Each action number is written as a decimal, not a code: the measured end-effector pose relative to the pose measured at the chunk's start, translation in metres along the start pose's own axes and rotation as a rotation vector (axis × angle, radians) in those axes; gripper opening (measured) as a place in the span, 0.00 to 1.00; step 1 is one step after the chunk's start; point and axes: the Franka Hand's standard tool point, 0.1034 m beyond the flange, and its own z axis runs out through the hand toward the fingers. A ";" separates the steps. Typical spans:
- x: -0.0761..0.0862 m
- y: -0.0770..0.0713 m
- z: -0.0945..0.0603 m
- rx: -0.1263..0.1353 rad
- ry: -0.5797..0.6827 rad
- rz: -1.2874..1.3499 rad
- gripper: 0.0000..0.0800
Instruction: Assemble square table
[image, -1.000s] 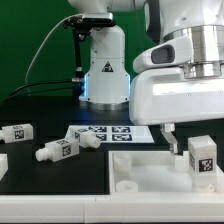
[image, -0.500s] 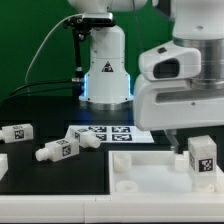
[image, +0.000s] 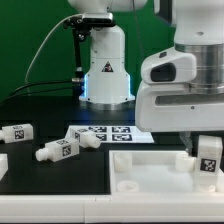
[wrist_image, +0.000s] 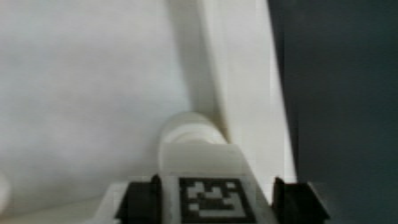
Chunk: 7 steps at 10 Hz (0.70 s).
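Far left on the dark surface (image: 70, 185), a loose leg (image: 15, 133) was seen lying on its side, with a second loose leg (image: 60, 150) lying just right of it and nearer. Neither had been shifted over the last second. Behind them, the marker board (image: 100, 133) was left flat and untouched in front of the arm's base (image: 105, 70). Further right, the square tabletop (image: 150, 168) was found at the near right, its thick edges standing up.

And there the change was made. The arm had been carried rightward over the tabletop, and the end effector (image: 203, 148), held wide a second ago, was drawn in around the upright leg (image: 209, 158) standing at the tabletop's right side. In the wrist view the leg's tagged face was framed between the two fingers (wrist_image: 135, 200), both apparently pressed against its flanks, so the leg was judged to be gripped. Whether it already sat in a corner hole could not be told. A lift or a seating turn was taken to be starting.

Little room was offered at the grasp. The raised edge (wrist_image: 231, 80) ran close beside the leg, so a straight upward pull was judged safest. Open surface was left between the loose legs and the tabletop, well apart from the arm. The far right was cut off by the frame.
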 end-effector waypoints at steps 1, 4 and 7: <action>0.000 -0.001 0.000 0.000 0.000 0.066 0.36; -0.015 -0.006 0.006 0.032 0.099 0.419 0.36; -0.013 -0.013 0.007 0.140 0.102 0.826 0.36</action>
